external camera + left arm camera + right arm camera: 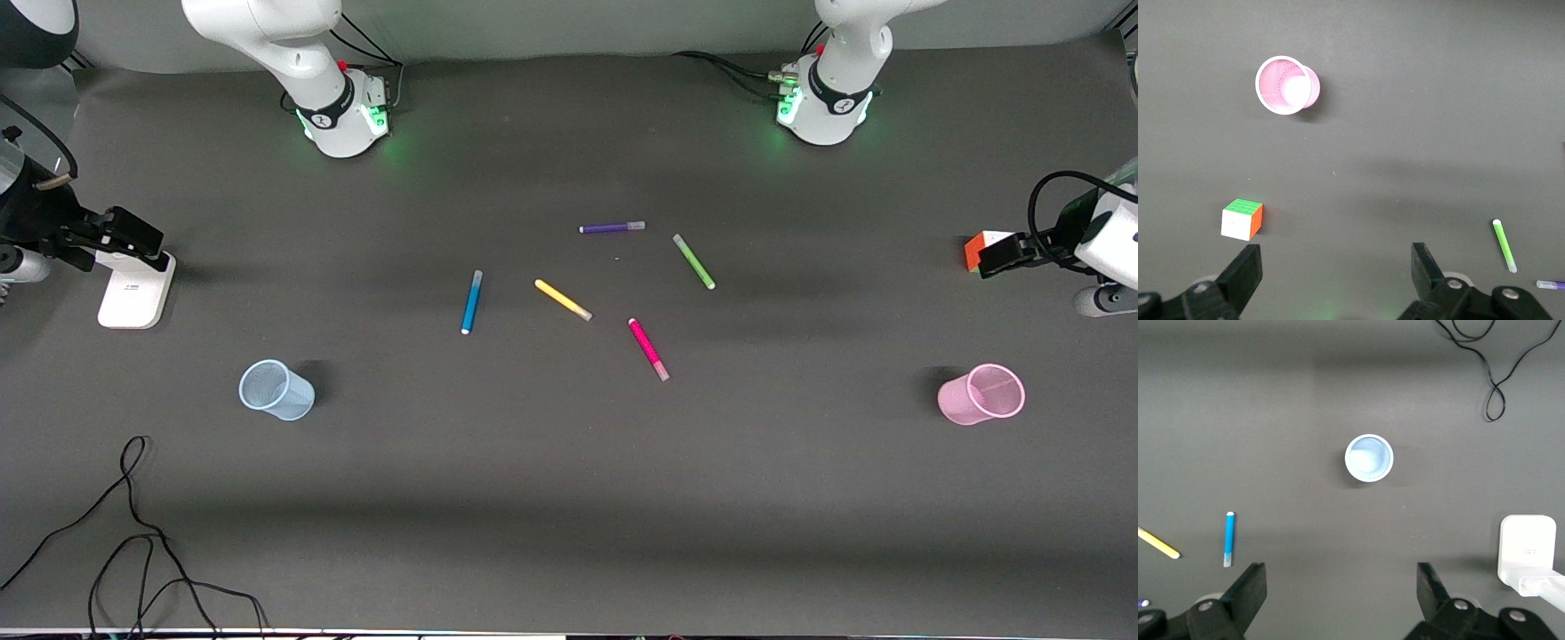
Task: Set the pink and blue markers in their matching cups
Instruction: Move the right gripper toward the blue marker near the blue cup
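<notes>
Dark grey matting covers the whole table, and I find nothing yet placed. Working across the front view from the right arm's end:

The right gripper hangs over the table edge at that end, above a white block. Its fingers are spread wide and hold nothing. A loose black cable lies at the corner nearest the camera.

The blue cup stands upright and empty toward the right arm's end, nearer the camera than the markers. The blue marker lies flat near the table's middle, well apart from its cup.

Beside it lie the yellow marker, the purple marker and the green marker, none of which concern the task. The pink marker lies flat, nearest the camera of the group, touching nothing.

The pink cup stands upright and empty toward the left arm's end. A colour cube sits by that edge. The left gripper hangs over the cube's area, fingers likewise spread and empty.

My judgement: the task is at its opening step, with no marker grasped. The next move calls for each arm to reach toward the middle, align its fingers across a marker's barrel and avoid the neighbouring pens.
</notes>
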{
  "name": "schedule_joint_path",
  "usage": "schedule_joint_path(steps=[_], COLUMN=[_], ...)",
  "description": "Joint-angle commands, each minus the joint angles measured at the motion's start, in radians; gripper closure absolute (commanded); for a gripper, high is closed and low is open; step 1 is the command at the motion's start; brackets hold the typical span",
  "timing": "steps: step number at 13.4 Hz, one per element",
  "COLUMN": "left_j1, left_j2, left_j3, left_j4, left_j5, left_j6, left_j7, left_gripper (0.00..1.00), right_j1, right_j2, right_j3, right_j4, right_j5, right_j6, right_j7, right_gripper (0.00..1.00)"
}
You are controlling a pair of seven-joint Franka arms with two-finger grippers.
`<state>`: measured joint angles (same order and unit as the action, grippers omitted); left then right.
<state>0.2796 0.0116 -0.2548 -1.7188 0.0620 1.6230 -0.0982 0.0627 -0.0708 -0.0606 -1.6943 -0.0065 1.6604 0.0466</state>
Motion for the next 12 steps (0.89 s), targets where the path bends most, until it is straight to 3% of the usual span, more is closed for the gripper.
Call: schedule_joint_path(steps=[1,5,9,12], left_j1=[0.000,-0.005,-0.039,-0.078], left_j2=[0.005,0.005,0.010,0.031], left_j3=[0.002,0.002,-0.004,-0.004], left_j4=[0.021,0.039,0.047,0.045], left_j5=[-0.007,-0.007,-0.008,-0.010], left_j6=[-0.023,-0.047,-0.072,-0.072], left_j7=[0.023,0.028,0.012,-0.007], left_gripper=[0.01,0.01,0.01,0.01], right_j1=[-0.017,-0.003,0.143,0.150], right_j2=[0.013,0.049,0.222,0.362], right_j3=[0.013,0.021,0.025,0.048], right_j4=[0.018,0.010,0.008,0.012], right_j5=[0.042,0.042,0.059,0.250], right_j6=[-0.021,-0.027,-0.080,-0.039], right_j7=[-0.013,-0.007,0.163,0.202], right_gripper=[0.00,0.00,0.00,0.00])
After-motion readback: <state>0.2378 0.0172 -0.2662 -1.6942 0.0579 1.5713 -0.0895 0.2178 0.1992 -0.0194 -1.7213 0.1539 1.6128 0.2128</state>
